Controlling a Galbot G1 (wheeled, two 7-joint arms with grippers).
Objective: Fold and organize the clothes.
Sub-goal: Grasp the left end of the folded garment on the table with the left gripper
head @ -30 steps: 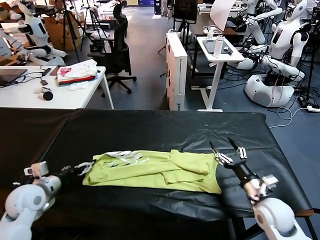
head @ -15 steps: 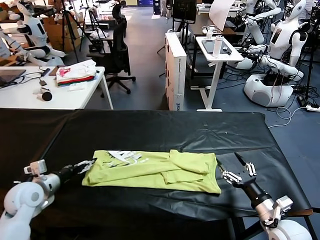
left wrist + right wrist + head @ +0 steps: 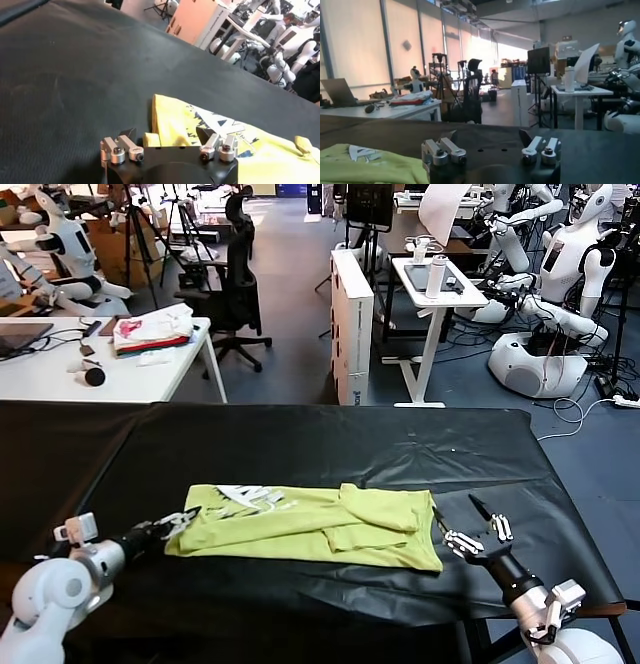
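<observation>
T-shirt (image 3: 310, 526) folded flat on black table (image 3: 330, 444).
Left gripper (image 3: 172, 522) at its left edge, right gripper (image 3: 470, 527) just off its right edge (both released, empty); bare cloth all round.

A grey floor (image 3: 290, 304) runs behind the black table (image 3: 300, 444). A white desk (image 3: 150, 374) stands left, a black chair (image 3: 238, 274) beside it, a white stand (image 3: 430, 294) right. Bright windows (image 3: 365, 45) light the room.
</observation>
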